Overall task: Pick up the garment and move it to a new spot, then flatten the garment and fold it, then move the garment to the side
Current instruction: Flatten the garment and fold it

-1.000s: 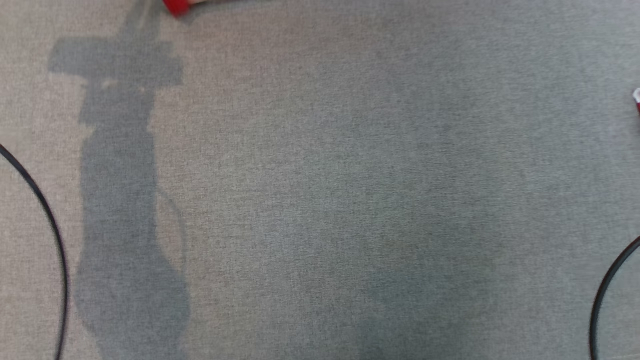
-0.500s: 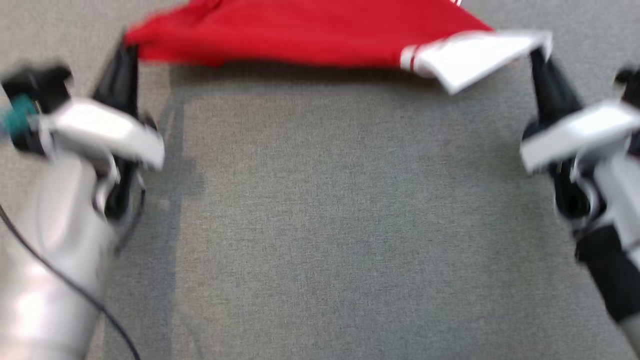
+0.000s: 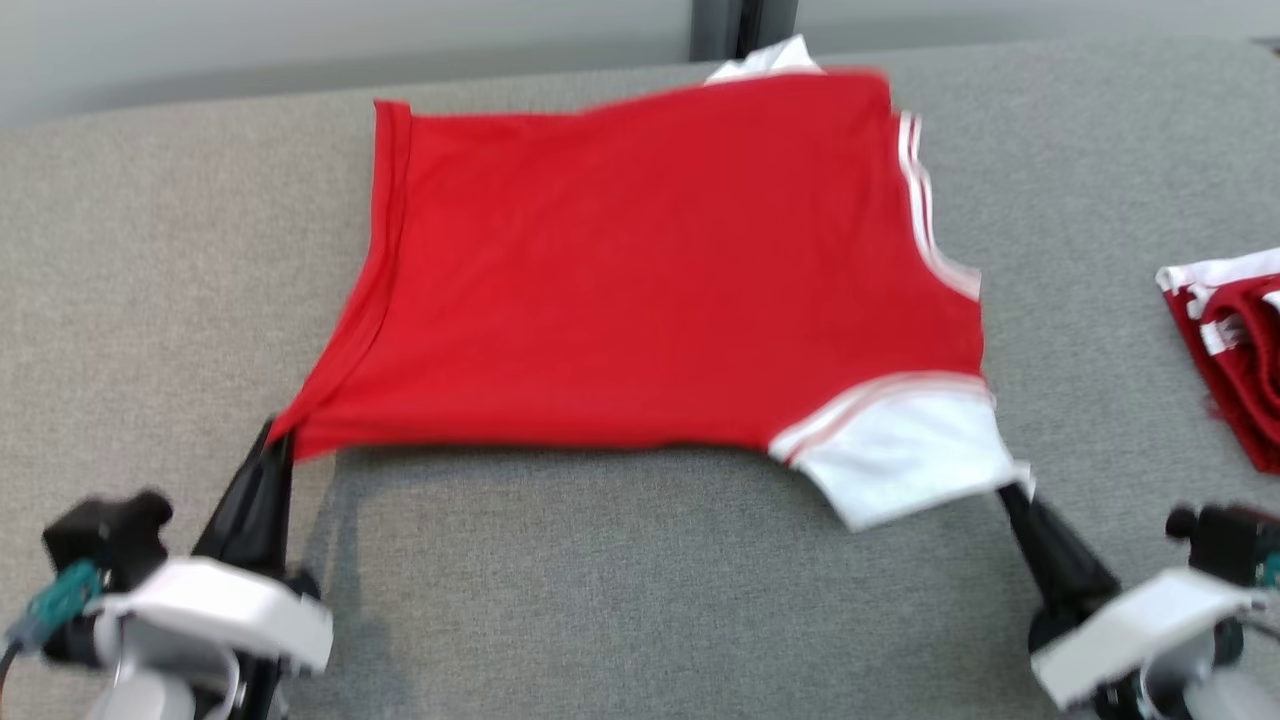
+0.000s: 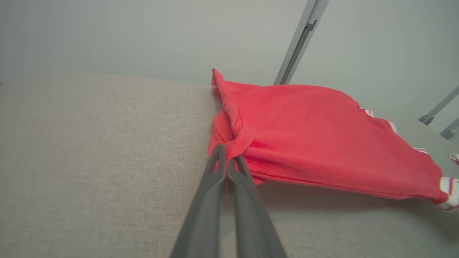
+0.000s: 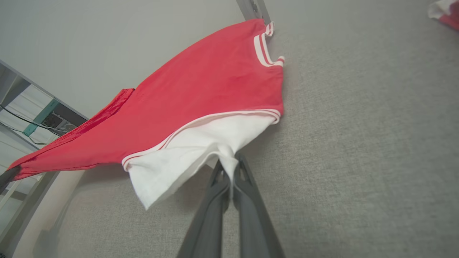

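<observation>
Left hand (image 3: pixel 276 442), right hand (image 3: pixel 1010 492), long dark tapered fingers (image 3: pixel 250 515), white wrist shells (image 3: pixel 215 605), teal cable (image 3: pixel 55 600)

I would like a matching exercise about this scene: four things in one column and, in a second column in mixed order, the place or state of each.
Column 1
1. left gripper
2. right gripper
3. second garment
4. padded surface

Column 2
a. grey, beneath the garments
b. shut on the white sleeve of the red garment
c. lying apart, at the right edge of the head view
d. shut on the hem corner of the red garment

Pairs: 1-d, 2-b, 3-c, 4-a
</observation>
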{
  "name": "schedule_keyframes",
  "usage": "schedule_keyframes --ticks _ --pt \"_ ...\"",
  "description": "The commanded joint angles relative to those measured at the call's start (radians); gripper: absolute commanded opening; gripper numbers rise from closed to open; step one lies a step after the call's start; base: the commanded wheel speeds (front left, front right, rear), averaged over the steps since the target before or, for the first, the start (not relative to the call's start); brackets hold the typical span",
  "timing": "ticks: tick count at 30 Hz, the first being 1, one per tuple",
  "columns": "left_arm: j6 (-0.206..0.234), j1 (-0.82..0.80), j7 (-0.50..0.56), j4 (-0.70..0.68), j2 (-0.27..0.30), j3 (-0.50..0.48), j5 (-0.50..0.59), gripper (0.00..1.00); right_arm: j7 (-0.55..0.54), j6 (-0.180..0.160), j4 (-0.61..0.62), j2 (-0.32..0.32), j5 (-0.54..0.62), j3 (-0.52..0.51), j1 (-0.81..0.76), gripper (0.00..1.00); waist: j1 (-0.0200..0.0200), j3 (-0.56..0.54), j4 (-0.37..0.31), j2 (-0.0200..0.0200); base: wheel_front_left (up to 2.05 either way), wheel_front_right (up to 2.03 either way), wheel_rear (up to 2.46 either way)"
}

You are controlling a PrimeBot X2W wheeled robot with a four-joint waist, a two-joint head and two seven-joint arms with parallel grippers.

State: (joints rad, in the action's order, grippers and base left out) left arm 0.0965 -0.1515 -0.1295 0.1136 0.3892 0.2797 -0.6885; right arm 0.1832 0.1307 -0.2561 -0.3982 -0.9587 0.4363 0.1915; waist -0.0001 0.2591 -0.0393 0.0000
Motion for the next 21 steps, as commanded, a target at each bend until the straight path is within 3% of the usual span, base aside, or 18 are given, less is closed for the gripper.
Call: schedule_keyframes --ticks 1,10,15,16,21 --pt "0.016 0.026 0.008 -0.027 0.013 -0.01 -0.006 0.0 -0.012 0.0 0.016 -0.01 0.004 -0.011 -0.027 0.0 0.0001 -0.026 -0.006 0.0 0.0 0.0 0.0" --pt "0.185 0.323 0.152 -0.358 0.089 -0.047 -0.02 0.0 -0.219 0.0 0.235 0.034 0.088 -0.18 -0.321 0.0 0.0001 -0.107 0.001 0.0 0.0 0.0 0.0" --pt "0.257 0.439 0.217 -0.467 0.12 -0.059 -0.024 0.0 -0.409 0.0 0.353 0.11 0.156 -0.288 -0.47 0.0 0.0001 -0.143 0.001 0.0 0.0 0.0 0.0" --pt "0.272 0.466 0.236 -0.503 0.133 -0.066 -0.024 0.0 -0.481 0.0 0.405 0.155 0.191 -0.329 -0.51 0.0 0.0001 -0.146 0.002 0.0 0.0 0.0 0.0" --pt "0.302 0.508 0.281 -0.565 0.166 -0.079 -0.028 0.0 -0.612 0.0 0.534 0.244 0.284 -0.412 -0.561 0.0 0.0001 -0.14 0.004 0.0 0.0 0.0 0.0"
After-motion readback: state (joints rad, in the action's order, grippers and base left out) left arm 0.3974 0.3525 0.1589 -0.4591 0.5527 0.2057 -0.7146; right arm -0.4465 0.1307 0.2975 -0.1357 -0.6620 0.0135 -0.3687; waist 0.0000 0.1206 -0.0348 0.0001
